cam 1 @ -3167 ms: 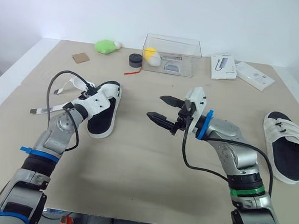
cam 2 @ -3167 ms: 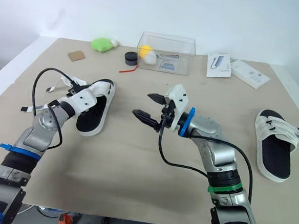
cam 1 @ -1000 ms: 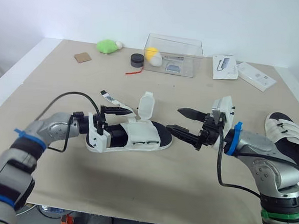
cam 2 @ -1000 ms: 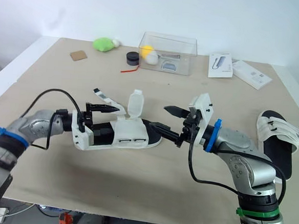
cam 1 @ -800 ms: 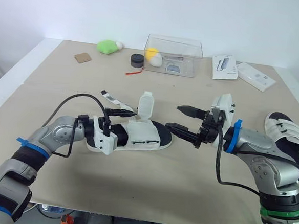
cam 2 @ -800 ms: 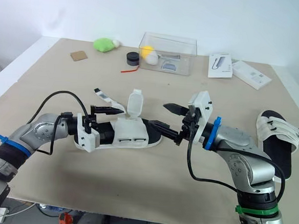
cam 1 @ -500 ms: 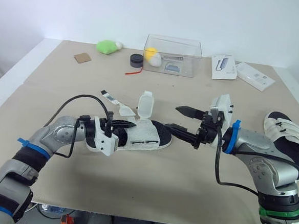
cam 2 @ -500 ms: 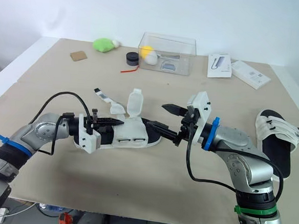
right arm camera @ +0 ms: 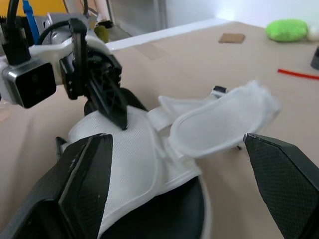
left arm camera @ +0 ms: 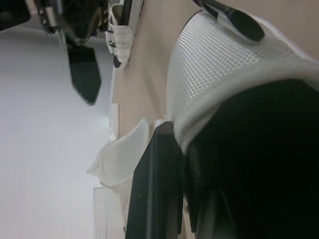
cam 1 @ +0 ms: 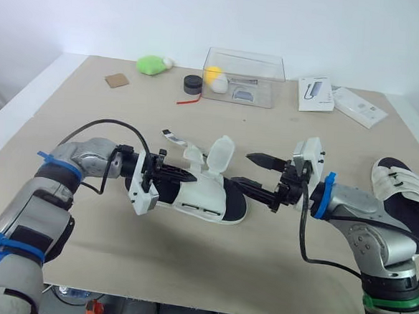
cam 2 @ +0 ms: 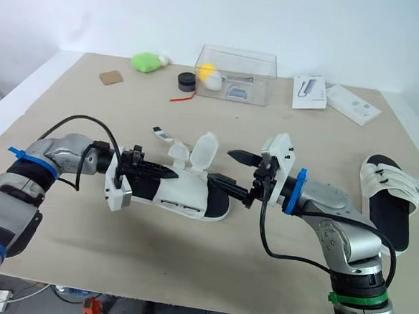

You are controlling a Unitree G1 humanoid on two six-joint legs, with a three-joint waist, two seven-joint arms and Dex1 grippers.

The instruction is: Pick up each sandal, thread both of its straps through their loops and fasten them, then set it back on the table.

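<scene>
My left gripper (cam 1: 178, 175) is shut on the mesh upper of a white sandal with a black footbed (cam 1: 205, 198), holding it near the table's middle with its toe toward the right arm. In the left wrist view a black finger (left arm camera: 154, 189) presses against that upper (left arm camera: 224, 79). Both straps (cam 1: 220, 151) stand up unfastened. My right gripper (cam 1: 242, 168) is open just past the sandal's toe, one finger above and one beside it; in its wrist view the broad strap (right arm camera: 219, 119) lies between its fingers. A second white sandal (cam 1: 399, 200) lies at the right edge.
At the back stand a clear plastic box (cam 1: 241, 79), a green toy (cam 1: 151, 64), a small black pot (cam 1: 192, 83) and a brown square (cam 1: 115, 81). Two white boxes (cam 1: 314, 93) lie back right. The front of the table (cam 1: 188, 263) is bare.
The left arm has carried the sandal a little to the right and turned it, its toe now closer to the right gripper. The right gripper has barely moved and stays open.
</scene>
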